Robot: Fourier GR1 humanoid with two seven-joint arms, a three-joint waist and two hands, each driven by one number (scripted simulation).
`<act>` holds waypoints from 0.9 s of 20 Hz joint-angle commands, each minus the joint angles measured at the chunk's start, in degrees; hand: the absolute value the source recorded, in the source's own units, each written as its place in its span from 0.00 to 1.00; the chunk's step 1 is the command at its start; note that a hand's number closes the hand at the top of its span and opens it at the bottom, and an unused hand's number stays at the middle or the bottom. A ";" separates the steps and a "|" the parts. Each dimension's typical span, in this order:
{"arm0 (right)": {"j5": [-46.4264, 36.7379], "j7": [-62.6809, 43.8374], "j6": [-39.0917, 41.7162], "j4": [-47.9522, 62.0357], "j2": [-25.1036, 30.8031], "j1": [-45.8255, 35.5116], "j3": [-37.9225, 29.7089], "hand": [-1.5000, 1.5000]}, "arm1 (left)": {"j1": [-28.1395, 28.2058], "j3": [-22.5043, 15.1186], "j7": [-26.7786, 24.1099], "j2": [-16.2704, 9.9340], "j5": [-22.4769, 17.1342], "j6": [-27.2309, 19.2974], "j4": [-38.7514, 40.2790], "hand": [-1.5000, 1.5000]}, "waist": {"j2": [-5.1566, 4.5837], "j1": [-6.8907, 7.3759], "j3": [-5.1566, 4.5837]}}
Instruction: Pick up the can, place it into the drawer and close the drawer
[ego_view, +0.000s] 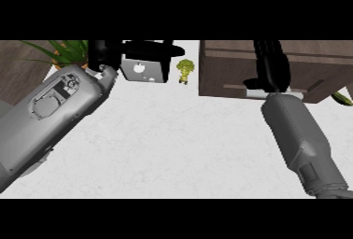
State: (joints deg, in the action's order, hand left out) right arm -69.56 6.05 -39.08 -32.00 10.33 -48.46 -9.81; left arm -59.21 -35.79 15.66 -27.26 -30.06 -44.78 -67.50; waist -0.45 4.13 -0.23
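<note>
The brown wooden drawer unit [303,70] stands at the upper right, with a pale grey handle [257,94] on its near face. My right hand [270,65] lies stretched over the unit beyond the handle, fingers straight, and I see nothing in it. A grey boxy thing with a white spot [144,70], possibly the can, is at the upper left. My left hand [103,52] is raised close beside it, its fingers [148,47] reaching right across its top. I cannot tell whether they touch. I also cannot tell whether the drawer is open.
A small yellow-green thing [185,69] sits between the grey thing and the drawer unit. A green plant [62,50] fills the upper left corner, and another leaf [341,98] shows at the right edge. The white counter [179,140] spreads between my forearms.
</note>
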 commanded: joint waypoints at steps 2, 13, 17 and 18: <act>-0.44 -0.41 -3.39 9.71 -0.41 -7.66 -1.85 0.00 | 2.04 -0.61 0.16 0.74 1.94 -0.79 -2.77 0.00 | -0.90 0.37 0.37; 0.78 0.14 -2.89 16.62 2.40 -15.29 -4.74 0.00 | 9.90 0.24 -0.59 -2.62 3.32 -0.07 -9.22 0.00 | -1.13 0.97 0.36; 1.17 0.47 -0.42 18.31 2.02 -18.16 -5.27 0.00 | 11.98 1.27 -1.14 -3.33 3.03 0.51 -11.80 0.00 | -1.23 1.72 0.35; 2.11 2.08 -1.04 18.21 2.83 -17.36 -6.14 0.00 | 14.16 0.73 -2.72 -3.26 3.37 0.65 -12.59 0.00 | -1.42 2.06 0.37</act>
State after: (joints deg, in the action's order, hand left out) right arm -69.93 6.53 -41.41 -14.56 12.92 -61.43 -13.72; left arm -48.47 -34.81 14.60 -30.63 -27.25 -44.03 -77.96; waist -1.37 4.60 0.08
